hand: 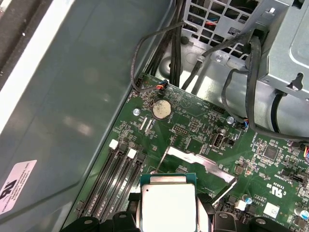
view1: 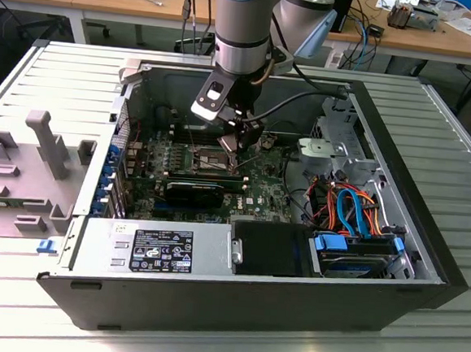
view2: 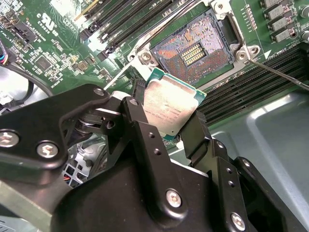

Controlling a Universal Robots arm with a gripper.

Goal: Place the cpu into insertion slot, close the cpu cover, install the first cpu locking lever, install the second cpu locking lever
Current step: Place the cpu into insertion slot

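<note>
My gripper point(view2: 166, 116) is shut on the cpu point(view2: 170, 108), a small square chip with a dull silver top and a green edge, clamped by its sides between two black fingers point(view2: 145, 130). In the second wrist view the chip hangs tilted just off one side of the insertion slot point(view2: 195, 46), which lies uncovered with its pin field bare inside a silvery rim. A thin wire lever point(view2: 277, 72) juts out beside the slot. The first wrist view shows the cpu point(hand: 168, 205) in front of a raised silvery plate point(hand: 200, 163), apparently the cpu cover. In the exterior view the gripper point(view1: 236, 142) hovers over the slot point(view1: 207, 159).
The green board sits deep inside an open computer case point(view1: 424, 264). Memory slots point(view2: 120, 24) run beside the socket. A long black block point(view1: 195, 193), a power supply point(view1: 152, 251), a drive bay with blue and orange cables point(view1: 355, 210) and black cables point(hand: 178, 43) surround it.
</note>
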